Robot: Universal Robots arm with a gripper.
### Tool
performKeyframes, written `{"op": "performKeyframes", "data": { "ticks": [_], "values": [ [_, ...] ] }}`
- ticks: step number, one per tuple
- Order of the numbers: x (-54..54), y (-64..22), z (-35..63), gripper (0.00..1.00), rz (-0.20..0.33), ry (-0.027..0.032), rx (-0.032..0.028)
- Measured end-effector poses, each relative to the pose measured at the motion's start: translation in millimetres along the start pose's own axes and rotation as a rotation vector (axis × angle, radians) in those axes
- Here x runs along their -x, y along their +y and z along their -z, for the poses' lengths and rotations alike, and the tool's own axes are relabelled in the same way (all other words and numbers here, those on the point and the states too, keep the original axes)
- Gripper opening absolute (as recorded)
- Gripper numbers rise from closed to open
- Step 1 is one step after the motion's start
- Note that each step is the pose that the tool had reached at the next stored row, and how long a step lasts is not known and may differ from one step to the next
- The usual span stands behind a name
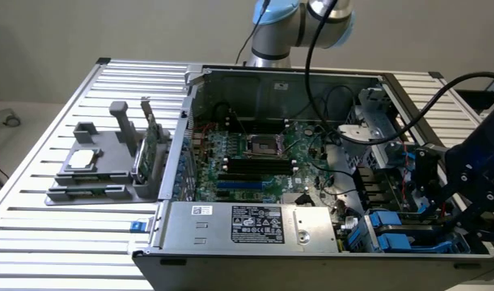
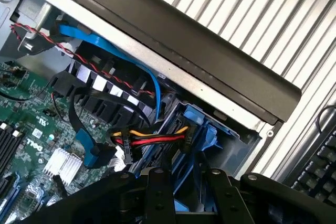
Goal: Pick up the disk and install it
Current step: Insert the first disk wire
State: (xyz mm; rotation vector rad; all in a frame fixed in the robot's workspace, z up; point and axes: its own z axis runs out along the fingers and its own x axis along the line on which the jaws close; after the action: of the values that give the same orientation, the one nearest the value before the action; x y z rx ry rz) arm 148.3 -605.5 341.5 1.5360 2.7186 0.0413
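The claw (image 2: 184, 195) is black; right beside it the drive cage (image 2: 205, 124) is bright blue, crossed by wires (image 2: 152, 140) (red, yellow, black). Farther off, a green motherboard (image 2: 31, 114) and the silver, ribbed tabletop (image 2: 236, 3).

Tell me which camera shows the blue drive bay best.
The wrist view: the blue drive bay sits close and central, with the red, yellow and black cable lying by it. The exterior view shows the same bay from farther off, low in the computer case, on that view's right.
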Motion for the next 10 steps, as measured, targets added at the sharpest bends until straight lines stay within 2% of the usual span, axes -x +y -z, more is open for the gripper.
{"op": "performKeyframes", "data": {
  "ticks": [4, 10],
  "values": [
    [2.1, 3.5, -0.1, 0.31, -0.004, 0.0062, 0.0037],
    [2.7, 4.4, -0.3, 0.31, -0.024, 0.0211, 0.0132]
  ]
}}
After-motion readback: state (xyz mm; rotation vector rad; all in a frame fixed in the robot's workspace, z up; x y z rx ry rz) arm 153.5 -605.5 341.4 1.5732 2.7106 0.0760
